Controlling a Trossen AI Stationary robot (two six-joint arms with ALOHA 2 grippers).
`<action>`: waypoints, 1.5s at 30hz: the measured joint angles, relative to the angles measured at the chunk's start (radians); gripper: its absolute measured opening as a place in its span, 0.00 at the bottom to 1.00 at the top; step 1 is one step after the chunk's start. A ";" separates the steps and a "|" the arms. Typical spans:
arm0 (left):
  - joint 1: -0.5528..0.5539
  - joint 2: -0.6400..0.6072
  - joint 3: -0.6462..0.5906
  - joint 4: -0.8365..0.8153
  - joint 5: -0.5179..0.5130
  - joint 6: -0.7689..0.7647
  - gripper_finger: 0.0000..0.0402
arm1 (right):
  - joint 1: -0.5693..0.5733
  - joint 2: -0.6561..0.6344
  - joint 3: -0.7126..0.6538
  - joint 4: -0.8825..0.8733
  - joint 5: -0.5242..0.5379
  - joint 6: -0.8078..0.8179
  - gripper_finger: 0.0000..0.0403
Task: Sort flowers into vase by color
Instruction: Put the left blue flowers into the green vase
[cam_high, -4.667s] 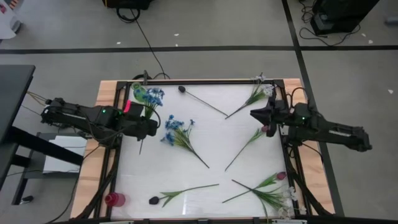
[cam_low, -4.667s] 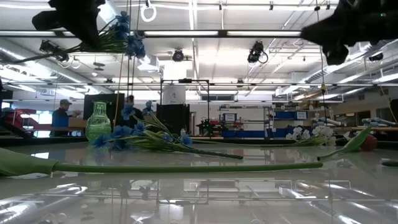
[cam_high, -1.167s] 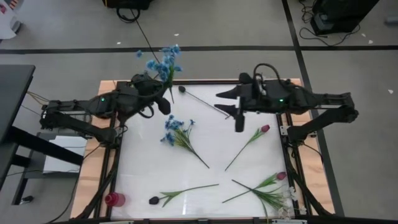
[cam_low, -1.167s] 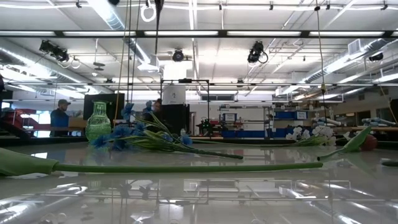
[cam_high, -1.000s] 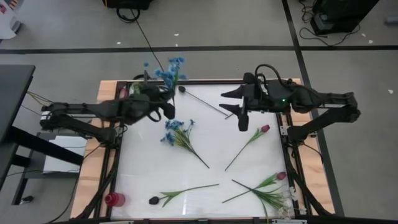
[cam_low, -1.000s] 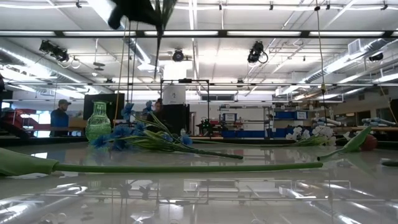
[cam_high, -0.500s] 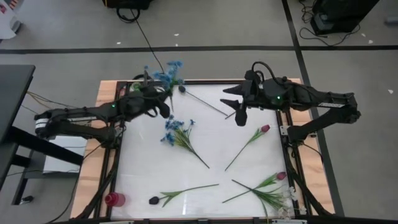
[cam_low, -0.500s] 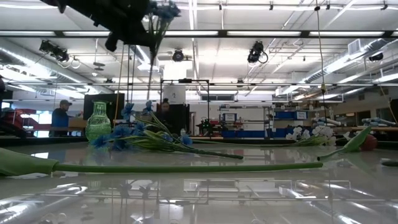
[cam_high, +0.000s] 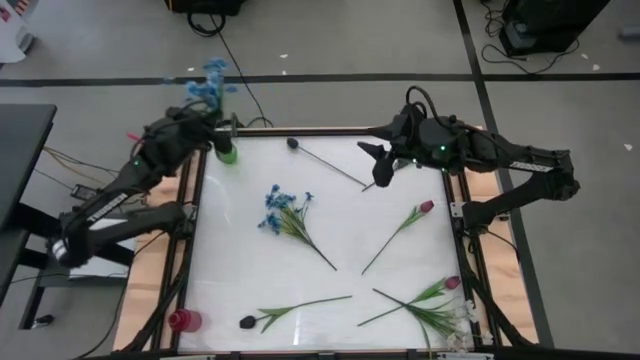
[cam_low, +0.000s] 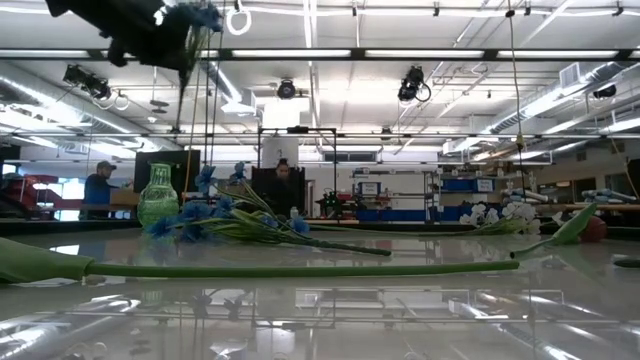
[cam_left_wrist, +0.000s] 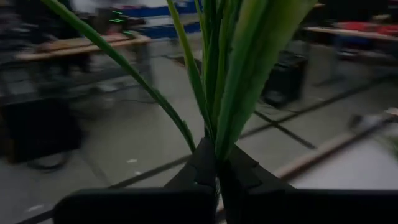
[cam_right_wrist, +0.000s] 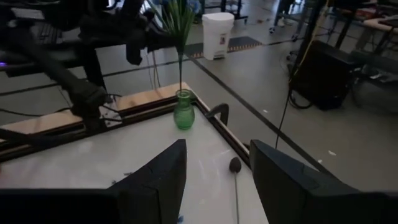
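My left gripper (cam_high: 213, 128) hangs over the table's far left corner, shut on a bunch of blue flowers (cam_high: 205, 85) whose heads stand above it. The bunch's thin stem (cam_right_wrist: 180, 71) drops straight to the mouth of the green vase (cam_right_wrist: 182, 115), also seen in the high view (cam_high: 228, 153). My right gripper (cam_high: 375, 170) hovers open over the far middle of the table, above the stem of a dark-headed flower (cam_high: 325, 163). A second blue bunch (cam_high: 285, 215) lies flat on the table. My left gripper pinches the bunch's green stems and leaves (cam_left_wrist: 214, 146) between its two fingers, which lie across them. The bunch is upright and lifted, blue heads above the fingers. Its lower stem end (cam_right_wrist: 180, 90) hangs down to the vase's mouth; whether it is inside I cannot tell.
A pink flower (cam_high: 400, 225), a dark-headed flower (cam_high: 290, 310) and a pink-and-white bunch (cam_high: 430, 305) lie on the white table. A small red vase (cam_high: 183, 320) stands at the near left corner. A black frame (cam_high: 330, 129) rims the table.
My left gripper has swung from over the table's left edge toward the far left corner, carrying the blue bunch upright until its stem hangs over the green vase. My right gripper has drifted a little toward the far edge, still open.
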 joint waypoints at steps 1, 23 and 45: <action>0.033 -0.004 0.000 0.000 0.000 0.007 0.02 | -0.004 0.000 0.000 0.000 0.001 0.009 0.46; 0.187 -0.031 -0.133 0.152 -0.004 -0.008 0.02 | -0.054 0.000 0.000 0.002 0.000 0.029 0.46; 0.187 -0.022 -0.327 0.225 -0.078 -0.183 0.04 | -0.091 0.000 0.000 0.018 -0.001 -0.015 0.46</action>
